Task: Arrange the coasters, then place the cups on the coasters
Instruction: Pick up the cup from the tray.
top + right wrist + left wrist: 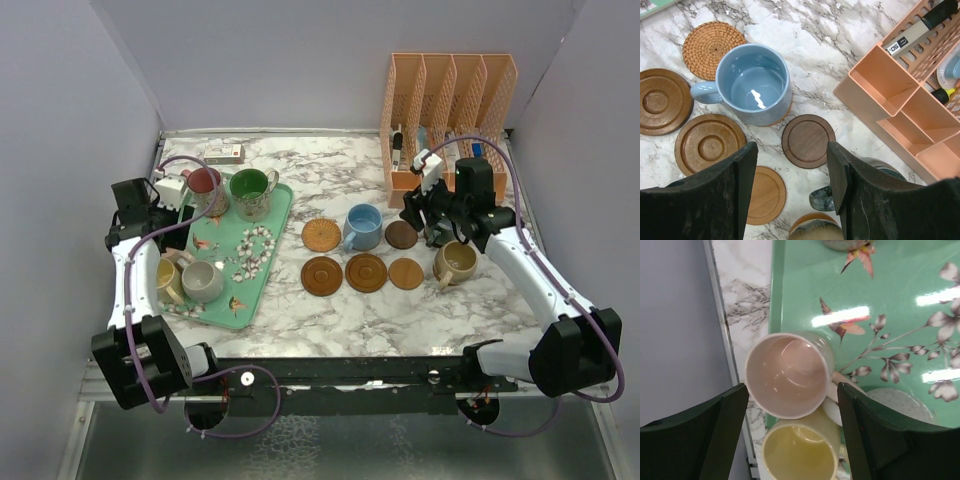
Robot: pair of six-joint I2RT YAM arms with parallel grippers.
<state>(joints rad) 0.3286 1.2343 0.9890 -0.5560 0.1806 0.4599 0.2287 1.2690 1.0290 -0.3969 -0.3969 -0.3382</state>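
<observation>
With your left gripper [792, 388] spread wide around the pale pink ceramic mug [784, 374] at the mint-green floral tray's [800, 285] left edge, an off-centre squeeze could knock the yellow ceramic mug [799, 454] just beside it.

Tray [283, 215] on table [340, 325] left, five mugs [203, 281] on it: two far, three near. Coasters [366, 271] in two rows at centre; one mug [364, 228] on far-row coaster, another mug [456, 262] right of near row; organizer [450, 90] behind
</observation>
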